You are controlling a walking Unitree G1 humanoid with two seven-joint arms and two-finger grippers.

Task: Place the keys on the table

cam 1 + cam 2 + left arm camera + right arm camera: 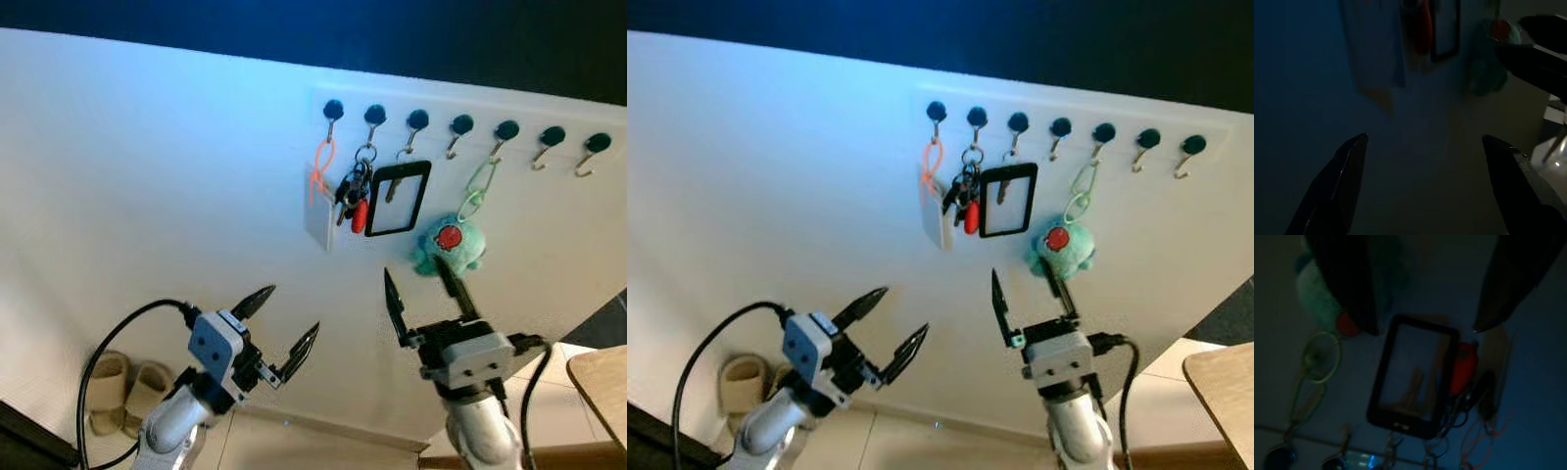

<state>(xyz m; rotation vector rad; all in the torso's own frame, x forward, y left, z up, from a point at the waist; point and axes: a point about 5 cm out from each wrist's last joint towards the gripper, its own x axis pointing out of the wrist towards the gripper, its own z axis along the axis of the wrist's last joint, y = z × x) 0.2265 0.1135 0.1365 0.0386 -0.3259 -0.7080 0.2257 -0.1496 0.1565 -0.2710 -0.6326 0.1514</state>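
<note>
At about seven o'clock in the head views a pair of beige slippers [125, 389] sits on the floor against the white wall [147, 176]. Just to their right the left gripper [277, 328] is raised in front of the wall, its two black fingers spread well apart with nothing between them. Up at about twelve o'clock a row of dark-knobbed hooks [460, 127] runs across the wall. From the leftmost hook hangs an orange cord with a pale card [319, 196]; on the next hook, touching that card's right edge, hang the keys [354, 191], a dark bunch on a ring with a red fob. Just right of them is a black-framed badge holder [398, 199], and further right a green loop carries a teal plush toy [451, 245] (a red patch on its front). Below the badge holder and plush, at about five o'clock, the right gripper [423, 294] points upward, fingers parted and empty, its right finger overlapping the plush, clear of the keys. At the far right, about four o'clock, the corner of a wooden table [602, 377] juts in.
</note>
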